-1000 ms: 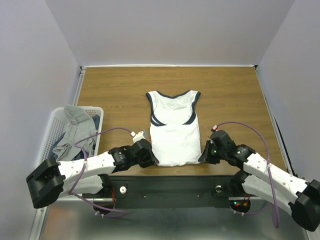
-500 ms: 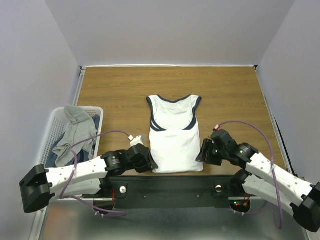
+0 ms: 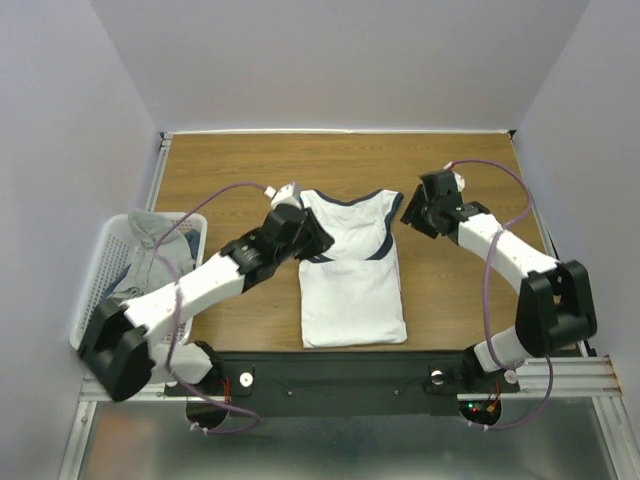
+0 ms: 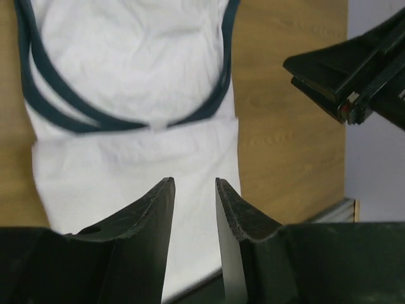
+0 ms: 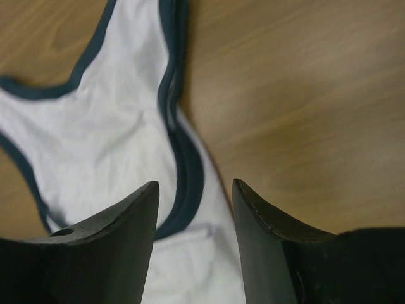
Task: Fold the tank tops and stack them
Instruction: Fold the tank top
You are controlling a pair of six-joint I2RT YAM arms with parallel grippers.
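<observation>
1. Both my arms have swung up from the near hem corners of the white tank top (image 3: 352, 300) to its shoulder end
2. It lies flat in the middle of the wooden table (image 3: 230, 170), neck away from me, hem close to the near edge
3. Its cloth is white and lightly creased, with navy edging at the neck and armholes; a straight cloth edge runs across it just below the navy scoops
4. My left gripper (image 4: 193, 187) hangs over its left armhole side, fingers parted and empty, with white cloth under the gap
5. My right gripper (image 5: 195, 187) sits at the right shoulder strap, released, holding nothing, with the navy armhole edge showing beneath
6. Well apart on the left, grey tank tops (image 3: 150, 255) are heaped in a white basket (image 3: 95, 270)
</observation>
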